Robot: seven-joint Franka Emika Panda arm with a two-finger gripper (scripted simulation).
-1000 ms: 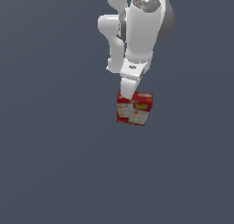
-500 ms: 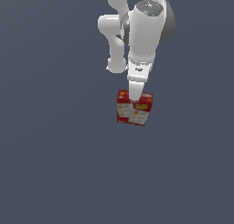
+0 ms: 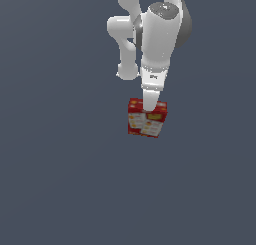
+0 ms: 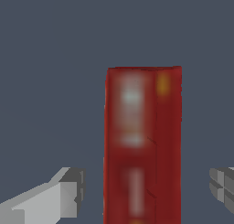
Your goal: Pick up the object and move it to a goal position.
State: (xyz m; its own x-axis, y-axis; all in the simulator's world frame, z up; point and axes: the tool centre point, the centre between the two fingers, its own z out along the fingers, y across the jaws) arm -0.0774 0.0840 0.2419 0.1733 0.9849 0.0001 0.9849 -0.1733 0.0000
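The small red rectangular carton [image 4: 142,145] stood on the plain grey worktop [image 3: 60,179], between the spread fingers [image 4: 64,193] of the open end effector [image 4: 146,191], gaps showing at both side edges.

Carton [image 3: 147,120]: printed cardboard look, deep red with a slight satin sheen; white-and-yellow panels on its face, blurred in the wrist view, where the narrow upper edge appears smooth and flat. Arm [image 3: 159,44] above the carton: smooth white moulded shell, plastic-like, semi-gloss, with soft highlights on its rounded segments and a darker grey, duller cap at the upper joint. Claw [image 4: 147,191] on either side of the carton: light grey fingers [image 4: 55,195], matt, with hard faceted edges; the finger tips darker grey and ribbed in look. Tabletop [image 3: 55,179] around the carton: uniform slate grey, matt, without visible grain, texture or reflection.
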